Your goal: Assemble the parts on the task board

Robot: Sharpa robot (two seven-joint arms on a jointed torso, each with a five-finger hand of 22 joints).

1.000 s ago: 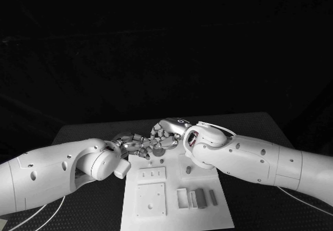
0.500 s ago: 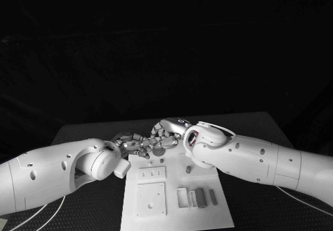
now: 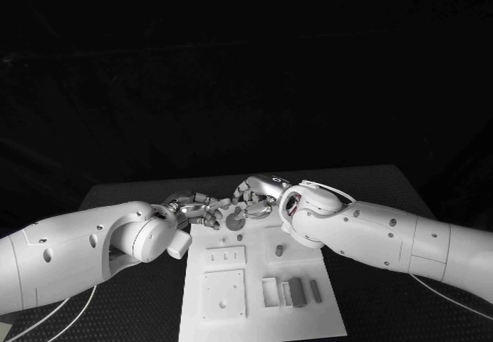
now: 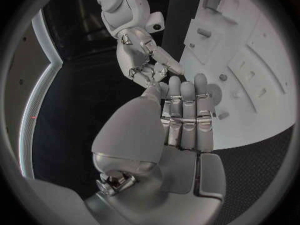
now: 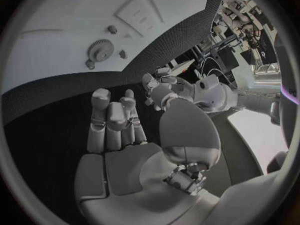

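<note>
Head view: black table (image 3: pixel 123 196), white task board (image 3: pixel 257 313); right hand's fingers apart, empty, left hand's fingers closed on a small part.

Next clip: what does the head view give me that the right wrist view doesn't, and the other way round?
Head view: the grey blocks standing at the near end of the task board. Right wrist view: the bare palm of the right hand, holding nothing, and the toothed rim of the gear. Shared: the task board, the slotted plate on it, and the left hand close to the right hand.
</note>
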